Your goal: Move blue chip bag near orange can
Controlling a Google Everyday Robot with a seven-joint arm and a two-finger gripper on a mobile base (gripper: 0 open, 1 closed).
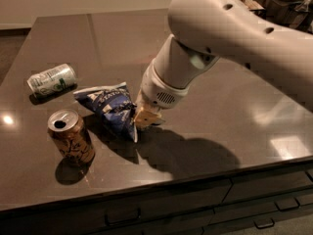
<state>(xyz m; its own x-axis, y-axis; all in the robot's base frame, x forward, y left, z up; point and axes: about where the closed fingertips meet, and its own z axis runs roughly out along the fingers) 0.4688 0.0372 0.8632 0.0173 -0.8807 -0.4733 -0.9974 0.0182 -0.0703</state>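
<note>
Holding: the blue chip bag (108, 104) is pinched at one edge by the hand (145, 117), which is closed narrowly on the foil.
Hand: it is carried low over the surface (220, 111) at the end of the white arm (220, 28), with its shadow cast just beneath and beside it.
Blue chip bag: it is spread out from the hand toward the cans. Whether its underside is resting on the surface or is raised slightly cannot be told.
Orange can (72, 137): it is stood upright beyond the bag from the hand, toward the front edge. It is near the bag's lower tip but apart from it, with a strip of bare surface seen between them.
White-and-green can (52, 79): it is laid on its side, farther from the hand than the bag and toward the back. It is not concerned in the task.
Done: the grasp is judged to be made, and the bag is judged to be close to the orange can already.
Left: little is judged to remain. The bag is yet to be set down and released, perhaps after a small further shift.
Risk: the orange can could be knocked if the bag is carried much closer.
</note>
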